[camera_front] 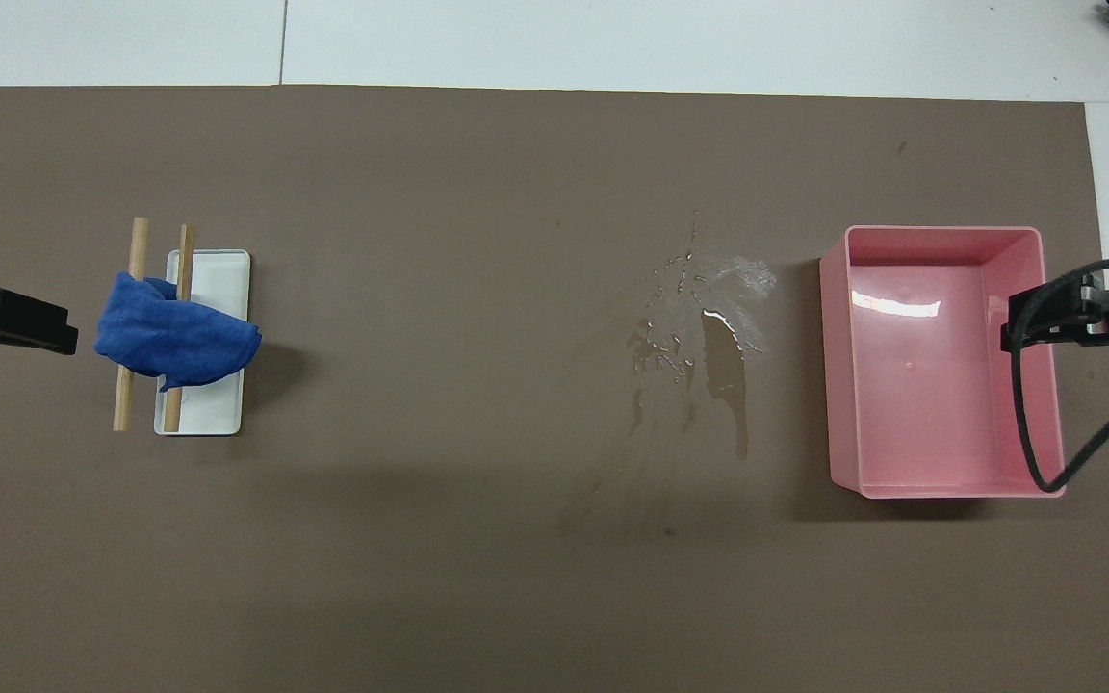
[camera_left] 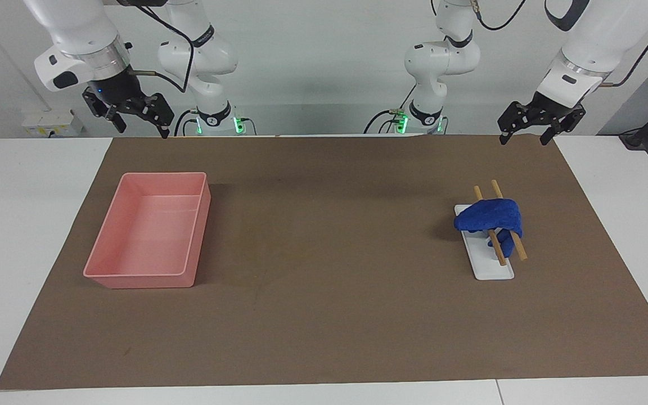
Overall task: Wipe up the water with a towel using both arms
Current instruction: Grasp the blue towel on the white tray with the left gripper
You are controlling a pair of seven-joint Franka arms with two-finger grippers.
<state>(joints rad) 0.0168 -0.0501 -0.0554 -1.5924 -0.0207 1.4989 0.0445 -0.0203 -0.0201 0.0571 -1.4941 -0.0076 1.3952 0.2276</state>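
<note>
Deep-blue terry cloth towel (camera_left: 490,218), soft and nappy, matt, lies draped over two bare round wooden sticks (camera_left: 508,220) on a smooth white plastic-looking rectangular tray (camera_left: 493,269), right of centre in the facing view. Pink rectangular plastic tray (camera_front: 940,364), right side of the overhead view, smooth, its floor glossy with a bright glare streak. Brown paper-like mat (camera_front: 420,481) is matt and flat; the water puddle (camera_front: 704,351) on it, centre-right overhead, shines wet and darkens the sheet.
</note>
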